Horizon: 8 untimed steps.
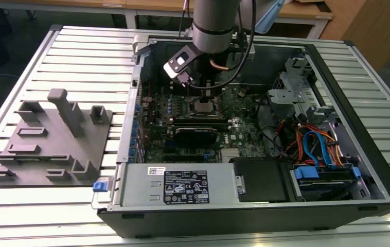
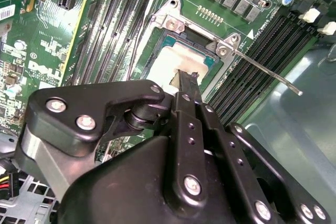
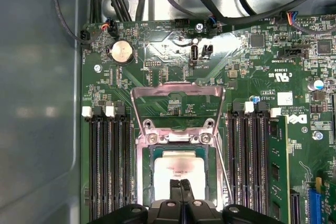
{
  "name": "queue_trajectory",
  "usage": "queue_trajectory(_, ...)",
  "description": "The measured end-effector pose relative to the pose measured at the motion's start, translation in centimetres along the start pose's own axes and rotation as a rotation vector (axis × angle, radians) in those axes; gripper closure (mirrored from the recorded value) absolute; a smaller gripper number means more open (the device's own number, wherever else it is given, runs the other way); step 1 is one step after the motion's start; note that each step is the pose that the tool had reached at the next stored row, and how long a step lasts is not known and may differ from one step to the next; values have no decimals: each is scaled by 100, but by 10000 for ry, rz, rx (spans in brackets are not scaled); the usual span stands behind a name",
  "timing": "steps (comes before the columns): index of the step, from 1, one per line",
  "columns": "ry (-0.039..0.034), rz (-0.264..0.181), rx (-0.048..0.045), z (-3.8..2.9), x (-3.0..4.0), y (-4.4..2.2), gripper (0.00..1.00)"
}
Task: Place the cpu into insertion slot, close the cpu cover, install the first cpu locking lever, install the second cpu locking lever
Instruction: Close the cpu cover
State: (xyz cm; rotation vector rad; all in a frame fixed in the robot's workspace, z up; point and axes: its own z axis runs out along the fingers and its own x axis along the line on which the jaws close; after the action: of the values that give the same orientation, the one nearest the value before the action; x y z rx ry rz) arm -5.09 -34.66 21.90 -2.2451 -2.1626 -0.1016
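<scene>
gripper [image 3: 178,183] fingers clenched together, nothing between them. Tips sit right over the cpu [image 3: 176,165] in both wrist views; touching or just above, can't tell. cpu lies flat in the slot [image 3: 140,174], square to its silver rim. cover [image 3: 177,87] is open, swung back off the slot on its hinge, green board visible through its window. In the second wrist view a lever [image 2: 268,72] sticks out from the slot corner, clear of the cover. RAM slots [image 3: 105,166] flank the slot on both sides.

Exterior view: arm [image 1: 212,23] drops into the open PC case [image 1: 250,218] at upper centre of frame. Grey fixture [image 1: 51,139] sits on the slatted surface [image 1: 85,46] at the exterior view's left, well apart from the case.
</scene>
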Motion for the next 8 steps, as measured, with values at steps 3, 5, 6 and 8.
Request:
queue_trajectory(3, 2, -1, -1, -25, 2, 1, 89)
queue_trajectory(5, 2, 0, -1, -57, 4, 2, 89)
queue_trajectory(6, 3, -1, -1, -74, 5, 2, 89)
queue_trajectory(8, 4, -1, -2, -81, 6, 3, 89)
